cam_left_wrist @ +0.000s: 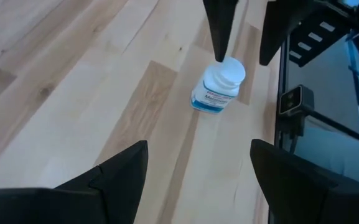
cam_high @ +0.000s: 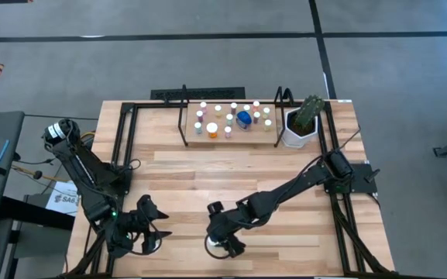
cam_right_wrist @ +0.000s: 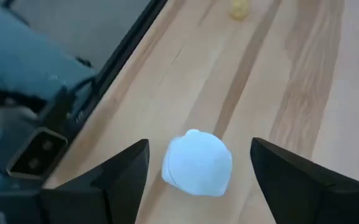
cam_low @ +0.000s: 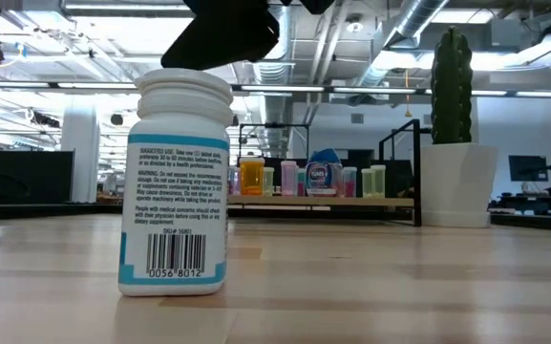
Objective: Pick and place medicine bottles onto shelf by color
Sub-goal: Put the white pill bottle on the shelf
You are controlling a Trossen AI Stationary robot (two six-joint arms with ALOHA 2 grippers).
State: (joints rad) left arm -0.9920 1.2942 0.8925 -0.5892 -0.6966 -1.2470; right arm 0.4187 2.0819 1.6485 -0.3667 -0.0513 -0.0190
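Bottle point(cam_low: 176, 182) stands upright at the bench's point(cam_high: 184, 174) near edge, directly under our right gripper point(cam_right_wrist: 198, 180), jaws released. We should descend centred over its cap and clench squarely. Left gripper point(cam_left_wrist: 198, 180) waits nearby, jaws released.

Left arm point(cam_high: 84, 174): matte black, jointed links, a white ring at the shoulder joint, a small green light near the wrist, thin black cables trailing along the links.
Right arm point(cam_high: 285, 194): matte black, slim tubular links, boxy black base.
Fingers point(cam_left_wrist: 114, 180): black, flat, wedge-shaped, tapering to points.
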